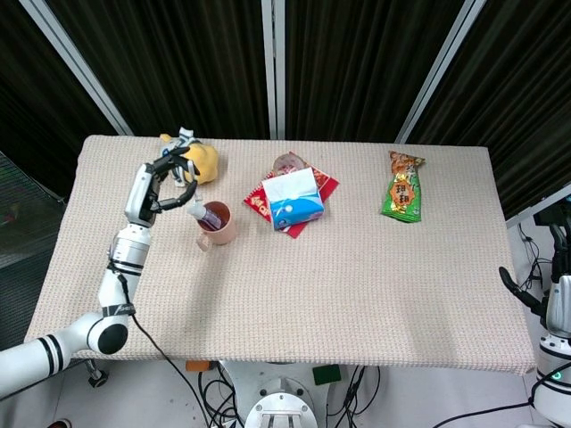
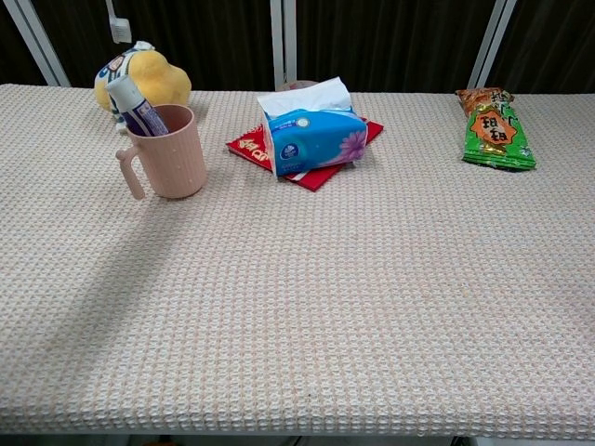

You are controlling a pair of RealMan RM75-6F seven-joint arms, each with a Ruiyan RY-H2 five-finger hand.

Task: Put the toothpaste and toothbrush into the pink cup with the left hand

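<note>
The left hand (image 1: 169, 181) hangs over the table, just to the left of the pink cup (image 1: 218, 223) and a little behind it. The cup sits down and to the right of the hand. The toothpaste (image 1: 203, 212) already stands in the cup. It leans, with its white cap pointing up and back toward the hand, so its long way runs from the cup's bottom up to the hand's side. The fingers (image 1: 183, 198) are well above that cap and do not touch it.

The hand's fingers curl round like a loose ring, with a gap in the middle. Something thin and pale shows at the top of the hand (image 1: 186, 134), and a small white piece shows high up in the chest view (image 2: 118, 30) (it is the toothbrush). So the hand holds the toothbrush.

The right hand (image 1: 526, 297) is far off on the other side, past the table's (image 1: 357, 294) edge. A good part of it shows, with its dark fingers open. The left hand is much nearer the cup.

A yellow toy (image 1: 196, 159) lies just behind the left hand. The next move likely needs the hand to go right and down, over the cup's open top.
</note>
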